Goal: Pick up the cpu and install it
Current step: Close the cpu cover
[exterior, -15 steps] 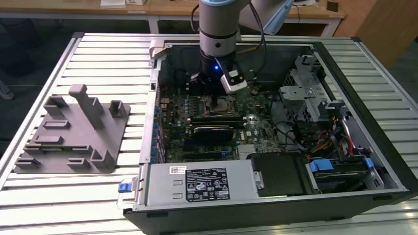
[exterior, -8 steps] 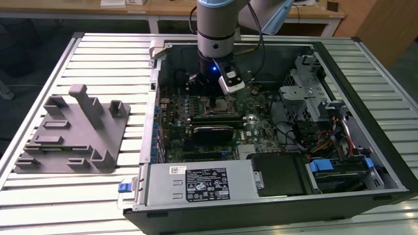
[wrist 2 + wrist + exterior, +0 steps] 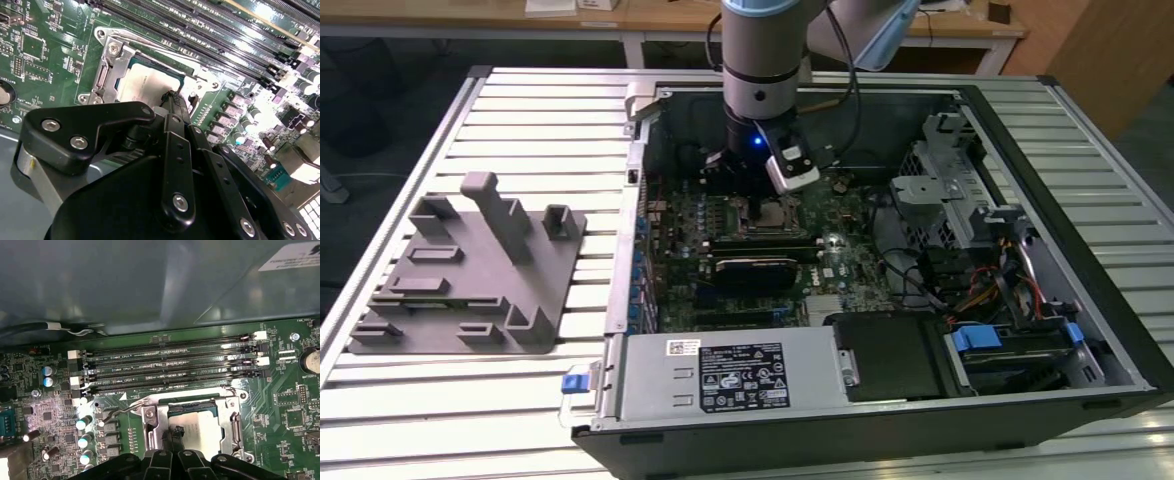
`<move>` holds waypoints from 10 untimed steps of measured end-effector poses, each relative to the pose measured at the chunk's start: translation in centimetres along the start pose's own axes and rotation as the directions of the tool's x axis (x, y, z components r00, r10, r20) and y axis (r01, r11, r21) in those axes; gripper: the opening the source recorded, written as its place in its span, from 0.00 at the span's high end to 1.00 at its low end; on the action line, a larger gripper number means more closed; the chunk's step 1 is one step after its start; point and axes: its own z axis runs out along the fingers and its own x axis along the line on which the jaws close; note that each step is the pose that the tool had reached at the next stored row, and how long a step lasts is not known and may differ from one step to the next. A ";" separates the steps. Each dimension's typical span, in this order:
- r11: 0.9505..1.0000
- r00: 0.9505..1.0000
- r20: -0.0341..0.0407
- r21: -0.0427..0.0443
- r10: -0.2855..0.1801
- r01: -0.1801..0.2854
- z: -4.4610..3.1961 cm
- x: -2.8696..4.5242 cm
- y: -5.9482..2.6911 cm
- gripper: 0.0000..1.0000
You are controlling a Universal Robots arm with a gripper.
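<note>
The cpu [image 3: 142,85], a flat square chip with a silvery top, lies flat inside the metal socket frame [image 3: 106,70] on the green motherboard. In the first wrist view the cpu [image 3: 200,426] sits within the same socket frame [image 3: 150,426]. My gripper [image 3: 172,94] hangs just above the chip's edge, its black fingers drawn together to a narrow point with nothing seen between them. The tips of the gripper [image 3: 177,431] stand over the chip's top plate. In the exterior view the gripper [image 3: 765,198] reaches down into the open computer case, over the cpu [image 3: 781,211].
Memory slots [image 3: 170,370] run beside the socket. A grey power supply [image 3: 720,375] and a drive cage [image 3: 947,200] crowd the case. The case wall [image 3: 638,200] rises close by. A grey plastic fixture block [image 3: 467,270] stands on the slatted table at the exterior view's left.
</note>
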 end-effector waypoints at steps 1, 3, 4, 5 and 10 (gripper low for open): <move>1.000 1.000 0.000 0.000 0.000 0.000 0.01 0.01 -0.01 0.89; 1.000 1.000 0.000 0.000 0.000 0.000 0.02 0.02 -0.01 0.89; 1.000 1.000 0.000 0.000 0.000 0.000 0.04 0.04 -0.01 0.89; 1.000 1.000 0.000 0.000 0.000 0.000 0.06 0.07 -0.01 0.89; 1.000 1.000 0.000 0.000 0.000 0.000 0.14 0.30 -0.04 0.89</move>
